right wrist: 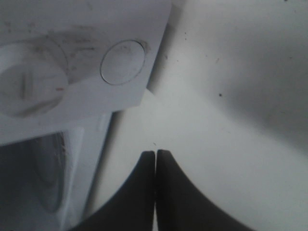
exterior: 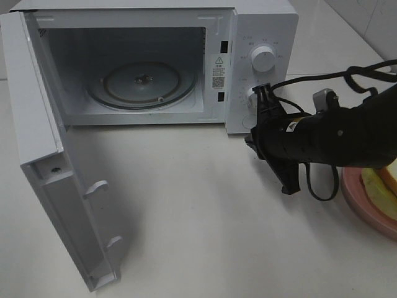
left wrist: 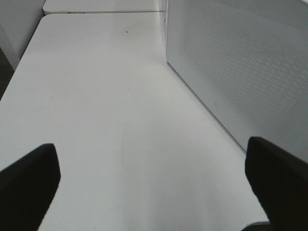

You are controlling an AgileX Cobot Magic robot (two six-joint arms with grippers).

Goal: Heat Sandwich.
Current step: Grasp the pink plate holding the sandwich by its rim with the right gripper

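White surface fills most of the scene, smooth and matte, with a pale tiled wall behind it at the far right. On the surface stands a white microwave. Its door is swung fully open to the left, and a glass turntable lies bare inside. A black arm reaches in from the right and hangs in front of the control panel, covering part of the lower knob. It also covers much of the round pink plate at the right edge. The sandwich lies on that plate, only its near corner showing, well apart from the microwave's opening. The right fingers are pressed together with nothing between them, pointing down beside the microwave's front corner. The left fingers are spread wide and hold nothing, low over bare surface beside a white panel covered with fine dots.
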